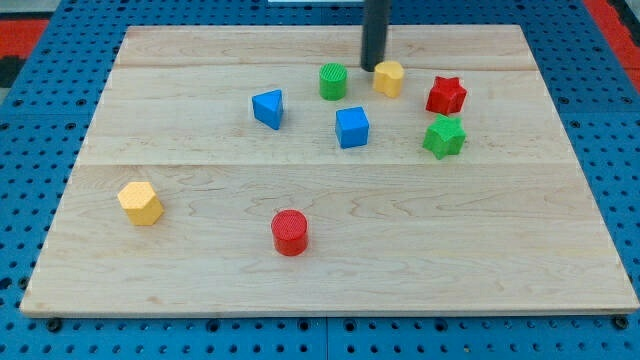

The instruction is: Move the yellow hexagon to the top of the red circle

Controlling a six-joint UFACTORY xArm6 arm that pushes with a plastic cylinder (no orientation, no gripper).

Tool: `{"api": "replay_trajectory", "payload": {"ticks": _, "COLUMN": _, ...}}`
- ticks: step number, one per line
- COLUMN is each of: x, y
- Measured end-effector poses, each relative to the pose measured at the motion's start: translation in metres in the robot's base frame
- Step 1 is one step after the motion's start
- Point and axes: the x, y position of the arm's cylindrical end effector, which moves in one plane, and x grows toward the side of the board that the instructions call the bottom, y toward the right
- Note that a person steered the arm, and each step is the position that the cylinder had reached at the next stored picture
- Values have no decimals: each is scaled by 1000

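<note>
The yellow hexagon (140, 203) lies on the wooden board (330, 270) at the view's left, lower half. The red circle (290, 232) stands to its right, near the bottom middle, well apart from it. My tip (372, 67) is at the view's top, far from both, between a green circle (333, 81) on its left and a small yellow block (389, 78) just to its right, close to or touching that yellow block.
A blue triangle (268, 108) and a blue cube (352, 127) lie in the upper middle. A red star (446, 96) and a green star (444, 137) lie at the upper right. A blue pegboard surrounds the board.
</note>
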Motion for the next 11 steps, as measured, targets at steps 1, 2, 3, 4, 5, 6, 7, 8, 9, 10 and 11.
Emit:
{"api": "replay_trajectory", "payload": {"ticks": 1, "x": -4, "y": 7}}
{"api": "replay_trajectory", "payload": {"ticks": 2, "x": -58, "y": -9}}
{"api": "replay_trajectory", "payload": {"ticks": 3, "x": -80, "y": -92}}
{"api": "replay_trajectory", "payload": {"ticks": 4, "x": -59, "y": -200}}
{"api": "replay_trajectory", "payload": {"ticks": 5, "x": 38, "y": -262}}
{"api": "replay_trajectory", "payload": {"ticks": 6, "x": 121, "y": -291}}
{"api": "replay_trajectory", "payload": {"ticks": 7, "x": 167, "y": -355}}
{"api": "replay_trajectory", "payload": {"ticks": 8, "x": 223, "y": -386}}
{"api": "replay_trajectory", "payload": {"ticks": 9, "x": 229, "y": -297}}
{"api": "replay_trajectory", "payload": {"ticks": 10, "x": 228, "y": -231}}
{"api": "replay_trajectory", "payload": {"ticks": 11, "x": 240, "y": -199}}
